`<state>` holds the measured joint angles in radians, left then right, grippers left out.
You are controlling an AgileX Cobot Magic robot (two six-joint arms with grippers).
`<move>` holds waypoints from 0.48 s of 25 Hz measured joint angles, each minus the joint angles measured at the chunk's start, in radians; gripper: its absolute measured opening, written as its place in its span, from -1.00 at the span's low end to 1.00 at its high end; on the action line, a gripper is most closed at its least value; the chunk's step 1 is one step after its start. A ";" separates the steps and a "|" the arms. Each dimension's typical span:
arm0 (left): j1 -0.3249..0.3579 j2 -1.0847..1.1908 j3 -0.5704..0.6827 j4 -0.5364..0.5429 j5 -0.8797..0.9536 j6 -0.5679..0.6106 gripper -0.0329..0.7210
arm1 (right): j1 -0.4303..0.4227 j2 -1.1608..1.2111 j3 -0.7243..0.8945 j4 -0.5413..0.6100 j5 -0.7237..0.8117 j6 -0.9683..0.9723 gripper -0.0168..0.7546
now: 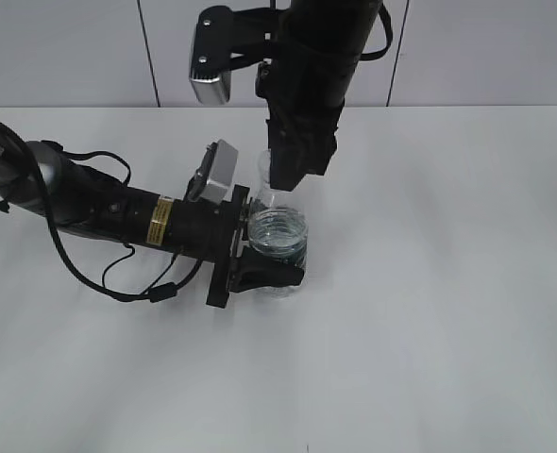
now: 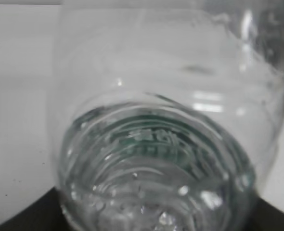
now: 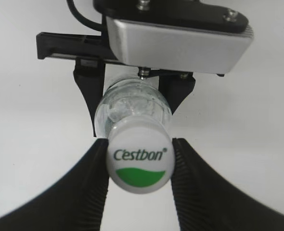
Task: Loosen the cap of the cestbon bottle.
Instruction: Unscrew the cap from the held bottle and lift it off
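The clear cestbon bottle point(image 1: 278, 236) stands upright on the white table, with water inside. My left gripper point(image 1: 262, 251) reaches in from the left and is shut on the bottle's body. The bottle point(image 2: 166, 120) fills the left wrist view, its green label showing through the water. My right gripper point(image 1: 295, 170) comes down from above over the bottle's neck and hides the cap in the exterior view. In the right wrist view the white cap point(image 3: 139, 161), with a green mark and "Cestbon" lettering, sits between both black fingers of the right gripper point(image 3: 139, 166), which touch its sides.
The white table point(image 1: 448, 311) spreads around the bottle. A grey panelled wall point(image 1: 486, 47) stands behind it. The left arm point(image 1: 90, 203) with its cable lies low across the left side. The left wrist's silver camera housing point(image 3: 180, 38) shows above the bottle.
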<state>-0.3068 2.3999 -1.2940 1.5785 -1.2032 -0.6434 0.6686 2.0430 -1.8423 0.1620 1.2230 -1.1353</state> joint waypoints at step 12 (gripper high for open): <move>0.001 0.000 0.000 0.026 -0.010 -0.008 0.18 | 0.000 0.006 -0.031 0.006 0.022 -0.112 -0.18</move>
<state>-0.3055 2.3999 -1.2940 1.6048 -1.2133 -0.6514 0.6686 2.0486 -1.8732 0.1682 1.2452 -1.2469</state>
